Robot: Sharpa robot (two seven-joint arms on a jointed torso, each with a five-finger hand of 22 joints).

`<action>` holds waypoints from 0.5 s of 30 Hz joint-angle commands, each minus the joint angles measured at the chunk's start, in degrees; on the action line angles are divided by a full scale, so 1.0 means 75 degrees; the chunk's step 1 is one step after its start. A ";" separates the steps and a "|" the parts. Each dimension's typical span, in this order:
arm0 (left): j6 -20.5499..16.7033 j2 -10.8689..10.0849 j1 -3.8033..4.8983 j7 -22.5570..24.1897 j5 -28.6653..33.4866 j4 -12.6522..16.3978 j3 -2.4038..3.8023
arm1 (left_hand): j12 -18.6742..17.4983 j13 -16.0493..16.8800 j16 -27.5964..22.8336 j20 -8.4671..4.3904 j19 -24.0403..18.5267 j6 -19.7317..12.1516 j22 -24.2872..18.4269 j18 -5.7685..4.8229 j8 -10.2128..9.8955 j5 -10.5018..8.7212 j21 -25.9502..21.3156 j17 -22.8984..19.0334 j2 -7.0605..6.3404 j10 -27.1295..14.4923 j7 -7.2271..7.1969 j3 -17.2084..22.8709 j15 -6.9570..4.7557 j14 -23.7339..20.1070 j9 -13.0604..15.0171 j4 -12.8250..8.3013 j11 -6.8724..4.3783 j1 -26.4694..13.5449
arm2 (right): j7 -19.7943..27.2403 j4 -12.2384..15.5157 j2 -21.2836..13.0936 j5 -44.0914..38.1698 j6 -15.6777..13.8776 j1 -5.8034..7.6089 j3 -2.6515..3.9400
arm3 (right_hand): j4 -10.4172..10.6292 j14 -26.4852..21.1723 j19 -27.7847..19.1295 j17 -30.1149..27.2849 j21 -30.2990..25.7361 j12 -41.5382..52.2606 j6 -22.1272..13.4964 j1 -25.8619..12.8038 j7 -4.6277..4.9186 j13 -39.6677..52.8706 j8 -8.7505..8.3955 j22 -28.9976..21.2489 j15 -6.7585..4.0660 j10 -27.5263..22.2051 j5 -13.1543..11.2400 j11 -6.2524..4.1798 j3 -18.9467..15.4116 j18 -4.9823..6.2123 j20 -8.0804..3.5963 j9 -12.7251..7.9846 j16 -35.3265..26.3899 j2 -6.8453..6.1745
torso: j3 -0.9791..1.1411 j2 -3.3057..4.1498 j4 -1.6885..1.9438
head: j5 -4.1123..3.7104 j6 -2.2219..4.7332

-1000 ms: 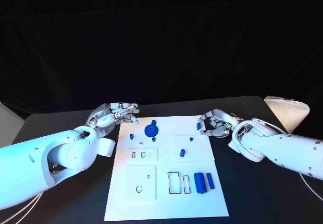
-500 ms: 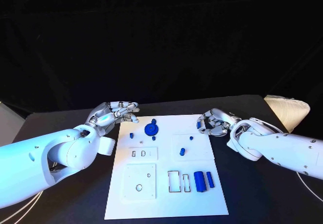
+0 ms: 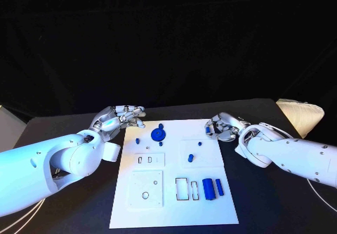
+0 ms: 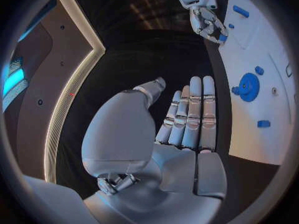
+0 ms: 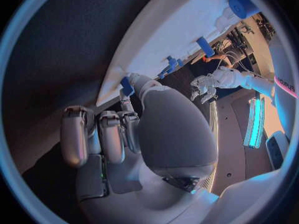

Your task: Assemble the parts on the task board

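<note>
Both hands flank the task board (image 3: 211,217)'s far corners, leaving its near half unobstructed

In the head view, the right hand (image 3: 223,128) curls at the task board's (image 3: 176,214) 2 o'clock corner, its fingers covering most of a small blue part (image 3: 208,130); only a sliver shows, too small to tell its shape. In the right wrist view that blue part (image 5: 127,86) peeks out past the thumb, its lower end hidden. The left hand (image 3: 119,117) sits at the board's 10 o'clock corner, its palm turned from the head camera. Tiny blue pieces near the blue gear (image 3: 159,134) are too small to identify. The left wrist view cuts off the board (image 4: 261,84) at its 3 o'clock rim.
</note>
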 commanded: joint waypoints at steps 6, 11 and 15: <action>0.0155 -0.0007 0.0004 0.0009 -0.0036 0.0015 0.0004 | -0.0033 -0.0004 0.0042 -0.0006 -0.0069 -0.0001 0.0007 0.0005 -0.0042 0.0020 0.0046 0.0012 -0.0002 -0.0021 0.0065 0.0017 -0.0010 -0.0057 -0.0011 -0.0038 0.0013 0.0030 | -0.0030 -0.0022 0.0019 0.0037 -0.0120 -0.0005 0.0003 | -0.0008 0.0814 0.0165 0.2012 0.0041 0.0065 0.0133 -0.0020 -0.0037 0.1680 0.0135 0.1131 -0.0096 0.0482 -0.0038 -0.0085 0.0136 -0.0057 -0.0081 0.0040 0.0032 0.0102 | 0.0007 -0.0005 -0.0013 | 0.0036 -0.0009; 0.0155 -0.0012 0.0004 0.0003 -0.0038 0.0018 0.0004 | -0.0033 -0.0004 0.0042 -0.0006 -0.0069 -0.0001 0.0007 0.0005 -0.0042 0.0020 0.0046 0.0012 -0.0002 -0.0021 0.0065 0.0017 -0.0010 -0.0057 -0.0011 -0.0038 0.0013 0.0030 | -0.0067 -0.0024 0.0024 0.0033 -0.0160 -0.0005 0.0004 | -0.0047 0.0814 0.0177 0.2012 0.0057 0.0076 0.0232 -0.0020 -0.0093 0.1691 0.0251 0.1150 -0.0141 0.0496 -0.0046 -0.0134 0.0230 -0.0061 -0.0121 0.0081 0.0032 0.0141 | 0.0012 -0.0003 -0.0019 | 0.0033 -0.0019; 0.0155 -0.0014 0.0004 -0.0002 -0.0046 0.0018 0.0004 | -0.0033 -0.0004 0.0042 -0.0006 -0.0069 -0.0001 0.0007 0.0005 -0.0042 0.0020 0.0046 0.0012 -0.0002 -0.0021 0.0065 0.0017 -0.0010 -0.0057 -0.0011 -0.0038 0.0013 0.0030 | -0.0078 -0.0022 0.0032 0.0028 -0.0202 -0.0004 0.0004 | -0.0138 0.0814 0.0187 0.2012 0.0064 0.0074 0.0297 0.0008 -0.0157 0.1693 0.0407 0.1166 -0.0202 0.0500 -0.0399 -0.0195 0.0424 -0.0065 -0.0181 0.0140 0.0032 0.0223 | 0.0011 -0.0004 -0.0010 | 0.0019 -0.0021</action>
